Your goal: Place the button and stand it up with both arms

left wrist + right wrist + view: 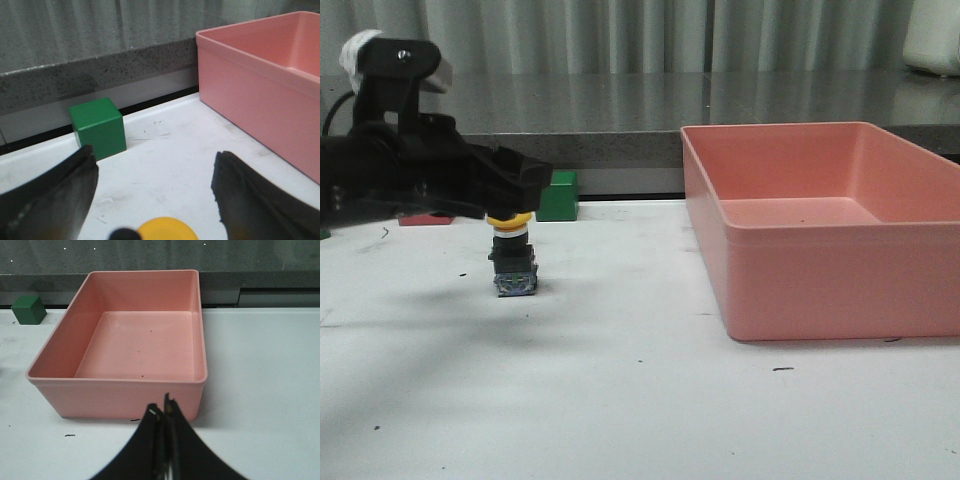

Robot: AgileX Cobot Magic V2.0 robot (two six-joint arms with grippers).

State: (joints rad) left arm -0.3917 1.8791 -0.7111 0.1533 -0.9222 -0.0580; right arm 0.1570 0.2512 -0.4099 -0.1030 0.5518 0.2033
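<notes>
The button stands upright on the white table, yellow cap up, black body and bluish terminals at its base. My left gripper hovers just above its cap, jaws open wide and holding nothing. In the left wrist view the yellow cap shows low between the two black fingers, clear of both. My right gripper is shut and empty, near the front wall of the pink bin; it is out of the front view.
A large empty pink bin stands at the right, also in the right wrist view. A green cube sits behind the button by the back ledge, also seen in the left wrist view. A red cube lies at the back left.
</notes>
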